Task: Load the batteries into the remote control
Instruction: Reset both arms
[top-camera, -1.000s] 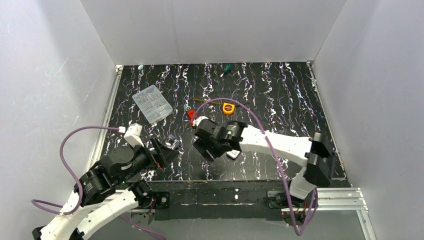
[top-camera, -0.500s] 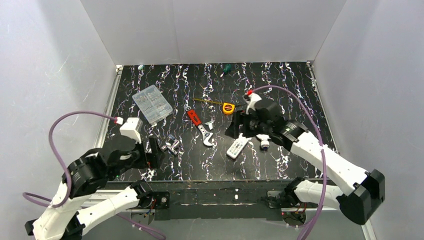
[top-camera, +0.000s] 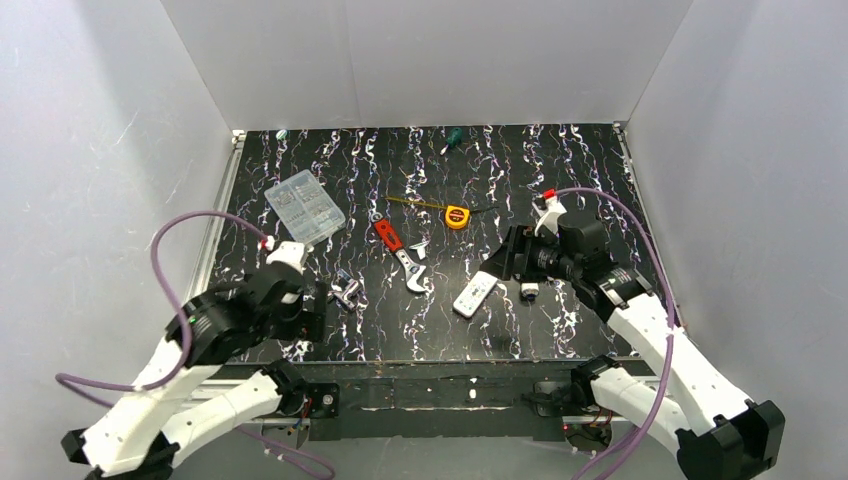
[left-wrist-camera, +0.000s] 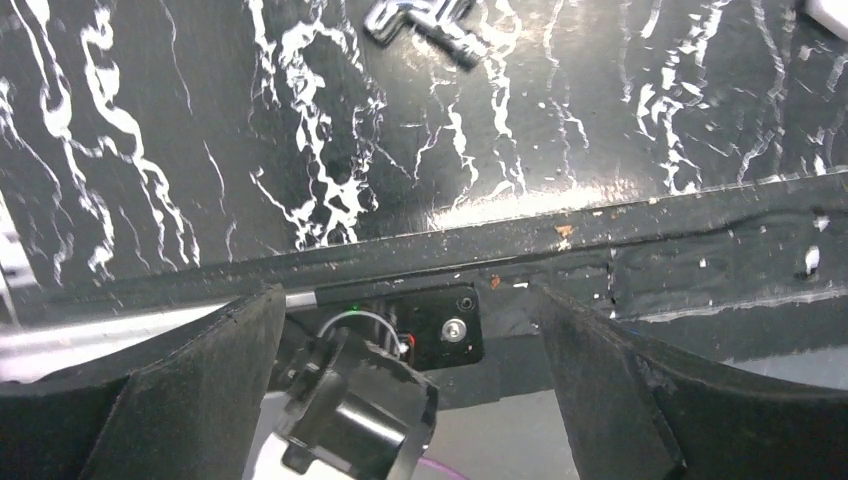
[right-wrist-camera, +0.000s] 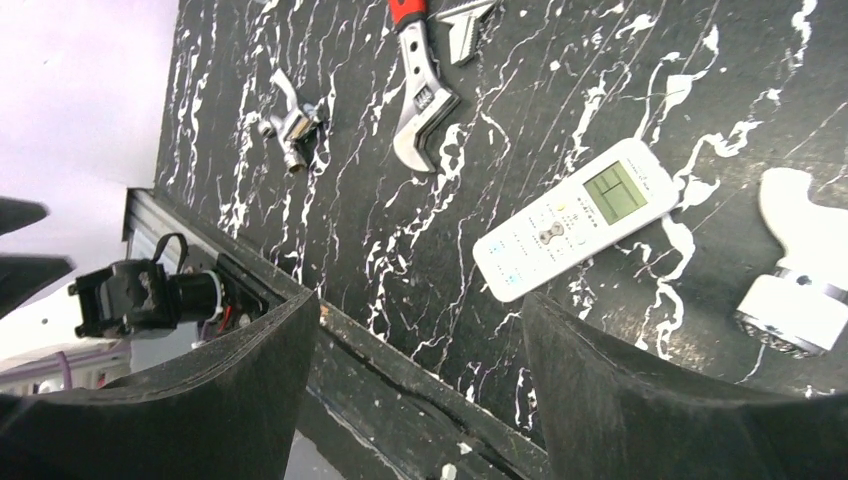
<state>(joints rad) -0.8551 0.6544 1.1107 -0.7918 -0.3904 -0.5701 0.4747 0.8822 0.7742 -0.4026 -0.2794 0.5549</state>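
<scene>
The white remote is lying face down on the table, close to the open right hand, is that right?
Not quite. The remote control lies face up: the right wrist view shows its screen and buttons. It is on the table, close to the open right hand.

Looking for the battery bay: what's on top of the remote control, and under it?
The remote control lies face up: screen and buttons show, nothing on it. Its underside, against the table, is hidden.
</scene>
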